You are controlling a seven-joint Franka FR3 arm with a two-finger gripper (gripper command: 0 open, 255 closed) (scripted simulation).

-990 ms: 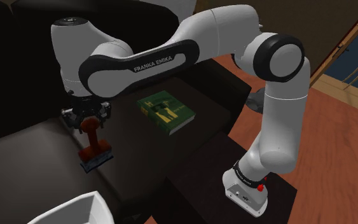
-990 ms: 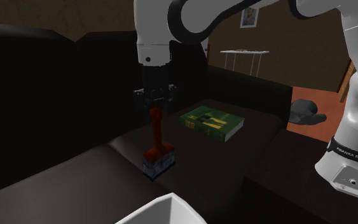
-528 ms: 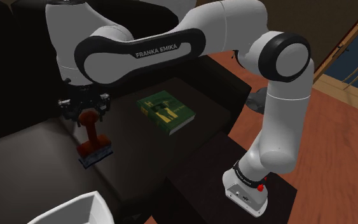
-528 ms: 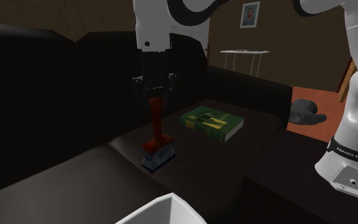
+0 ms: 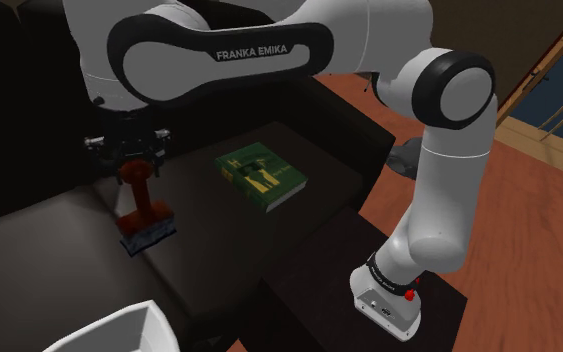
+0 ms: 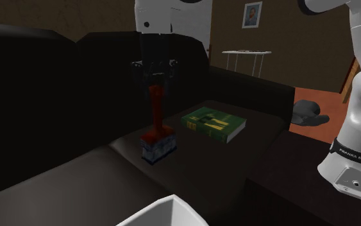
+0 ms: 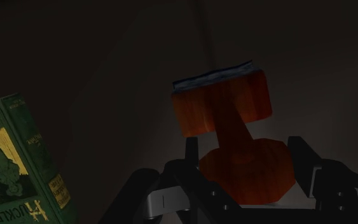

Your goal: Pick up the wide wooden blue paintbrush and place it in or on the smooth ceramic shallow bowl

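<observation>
The paintbrush (image 5: pixel 141 208) has a red-orange handle and a wide blue-grey bristle head. It hangs upright, bristles down, just above the dark sofa seat (image 5: pixel 59 250). My gripper (image 5: pixel 132 165) is shut on the top of the handle. In the second exterior view the gripper (image 6: pixel 154 82) clasps the paintbrush (image 6: pixel 156 128) from above. In the wrist view the paintbrush (image 7: pixel 225 114) sits between the black fingers (image 7: pixel 193 153) of my gripper (image 7: pixel 246 156). The white bowl (image 5: pixel 119 330) shows only its rim at the shoulder view's lower edge, below the brush, and its rim (image 6: pixel 166 215) shows at the second exterior view's lower edge.
A green book (image 5: pixel 261 175) lies flat on the dark cushion to the shoulder view's right of the brush. The dark sofa back (image 6: pixel 57 77) rises behind the gripper. My stand (image 5: pixel 389 300) is at the lower right, over a wooden floor (image 5: pixel 529 200).
My gripper has risen with the paintbrush and drifted slightly to the shoulder view's left. The bristle head has come up off the sofa seat. The book has not moved.
</observation>
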